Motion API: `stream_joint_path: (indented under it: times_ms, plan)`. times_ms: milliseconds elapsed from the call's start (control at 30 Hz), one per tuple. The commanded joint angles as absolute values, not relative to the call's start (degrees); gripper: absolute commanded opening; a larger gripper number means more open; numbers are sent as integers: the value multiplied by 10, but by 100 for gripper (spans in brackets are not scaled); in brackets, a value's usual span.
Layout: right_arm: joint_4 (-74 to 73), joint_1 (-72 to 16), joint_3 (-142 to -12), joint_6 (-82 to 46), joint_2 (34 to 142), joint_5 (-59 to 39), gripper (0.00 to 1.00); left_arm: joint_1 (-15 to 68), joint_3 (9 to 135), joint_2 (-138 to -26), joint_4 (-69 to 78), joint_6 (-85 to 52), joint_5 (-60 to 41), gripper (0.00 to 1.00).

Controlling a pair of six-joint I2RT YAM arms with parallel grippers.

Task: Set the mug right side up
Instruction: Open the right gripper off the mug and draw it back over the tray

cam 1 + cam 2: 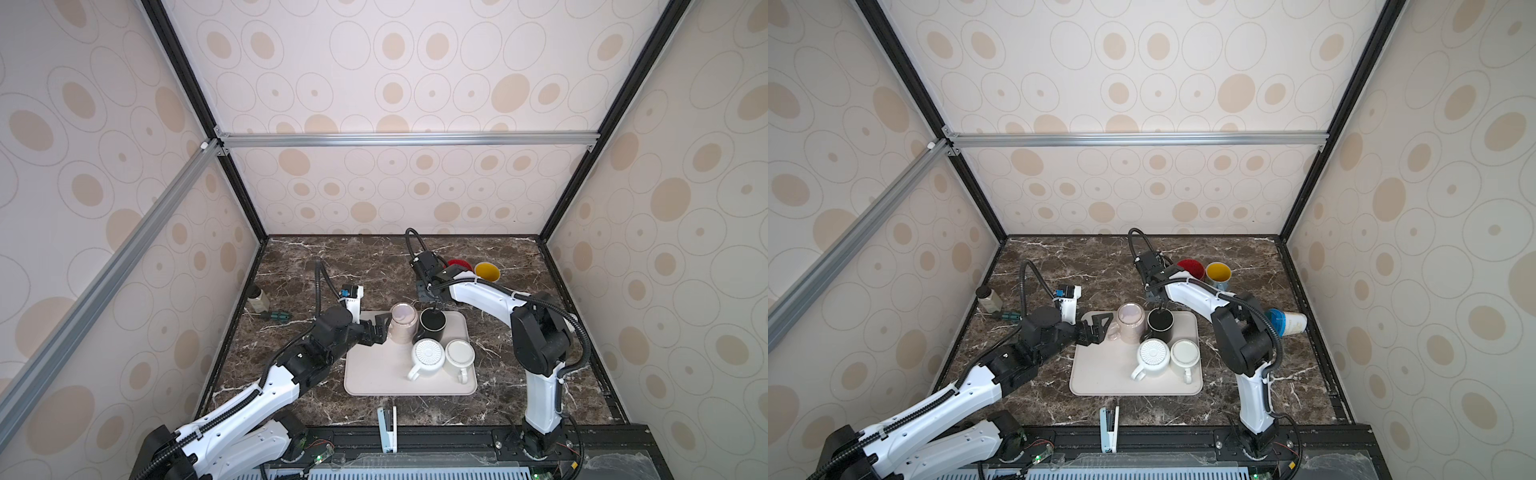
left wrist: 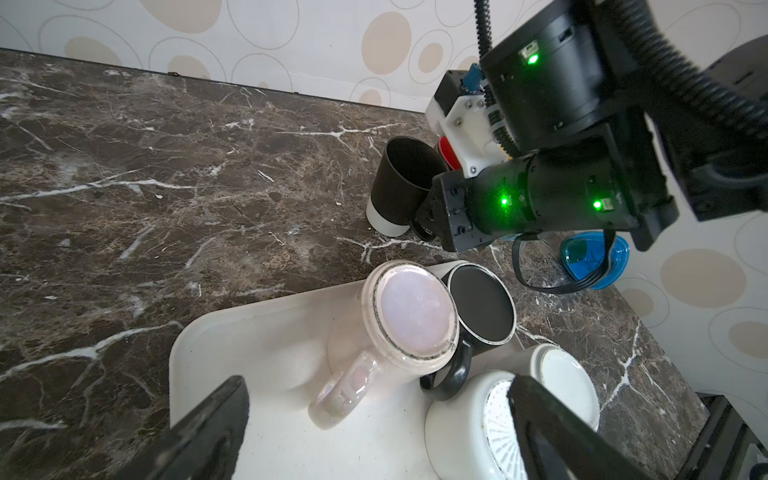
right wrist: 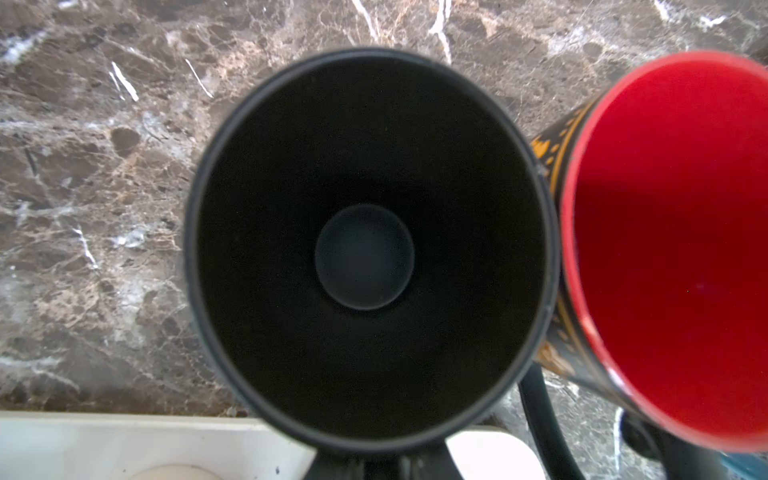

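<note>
Several mugs stand upside down on the beige tray [image 1: 374, 374]: a pink mug [image 1: 403, 322] [image 2: 411, 320], a black one [image 1: 433, 324] and two white ones [image 1: 428, 357]. My left gripper [image 1: 380, 328] [image 2: 380, 432] is open, level with the tray, its fingers on either side of the pink mug's handle [image 2: 345, 395] without touching it. Behind the tray a black mug with a white base [image 2: 399, 183] [image 3: 370, 249] stands upright on the marble. My right gripper [image 2: 424, 216] is shut on its handle side. In both top views the right wrist hides that mug.
A red mug [image 1: 459, 264] and a yellow mug [image 1: 487, 271] stand upright behind the right gripper. A blue-lidded paper cup [image 1: 1287, 322] lies at the right. A bottle [image 1: 258, 299] and screwdriver [image 1: 276, 316] sit at the left, a stapler [image 1: 387, 428] at the front edge.
</note>
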State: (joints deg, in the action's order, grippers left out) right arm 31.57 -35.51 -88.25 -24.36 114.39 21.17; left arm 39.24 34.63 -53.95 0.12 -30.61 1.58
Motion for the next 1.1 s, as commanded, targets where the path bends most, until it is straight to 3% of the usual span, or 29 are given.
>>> stream_joint_path:
  times_ms: [0,233,467,667,833,1067]
  plan:
    - [299,-350,-891,-256,1151,231,0,387,345,-537,14,-306,17,98]
    - [304,-349,-894,-268,1155,230,0,388,337,-529,12,-303,25,99]
    - [306,-350,-893,-275,1154,218,21,387,333,-524,12,-300,26,99]
    - [312,-350,-887,-282,1142,213,26,388,330,-523,10,-297,29,99]
    - [308,-351,-873,-285,1115,200,41,388,330,-520,9,-295,27,99]
    - [311,-360,-833,-273,1021,194,46,387,336,-520,-3,-284,49,99]
